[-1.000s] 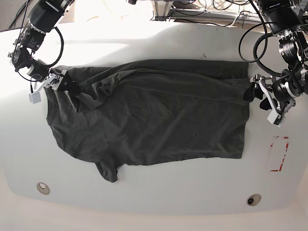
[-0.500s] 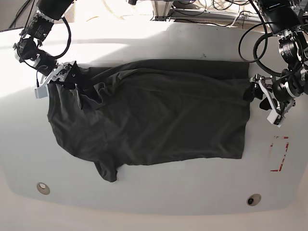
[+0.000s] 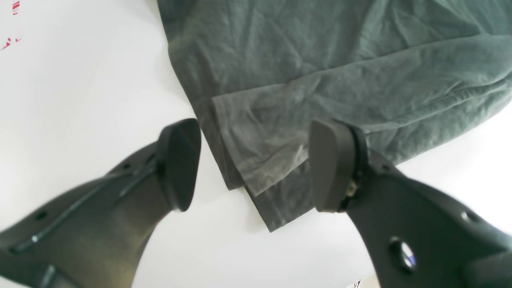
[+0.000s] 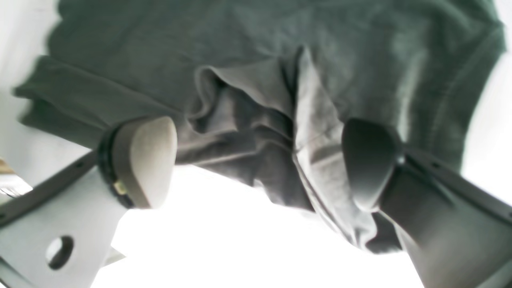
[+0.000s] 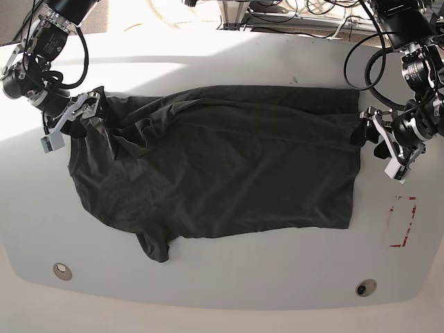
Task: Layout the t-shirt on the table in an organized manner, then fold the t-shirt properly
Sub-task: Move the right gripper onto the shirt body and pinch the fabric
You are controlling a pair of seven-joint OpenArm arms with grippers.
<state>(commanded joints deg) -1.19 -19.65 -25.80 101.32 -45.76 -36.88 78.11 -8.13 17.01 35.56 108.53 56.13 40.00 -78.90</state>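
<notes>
The dark grey t-shirt (image 5: 222, 166) lies spread across the white table (image 5: 229, 284), with one sleeve (image 5: 156, 246) sticking out toward the front. Its far-left shoulder area is bunched into folds. My right gripper (image 5: 83, 111) hovers at that bunched corner. In the right wrist view it (image 4: 256, 160) is open, its fingers wide on either side of the rumpled cloth (image 4: 256, 120). My left gripper (image 5: 364, 135) sits at the shirt's right hem. In the left wrist view it (image 3: 248, 164) is open, straddling the folded hem corner (image 3: 264, 160).
A red dashed rectangle mark (image 5: 404, 222) lies on the table right of the shirt. Two round grommet holes (image 5: 62, 270) (image 5: 365, 287) sit near the front edge. Cables and frame parts (image 5: 277, 14) run behind the table's far edge.
My right gripper has shifted only slightly, and the shirt's bunched shoulder corner is nearly unchanged. The left gripper has stayed at the right hem.
</notes>
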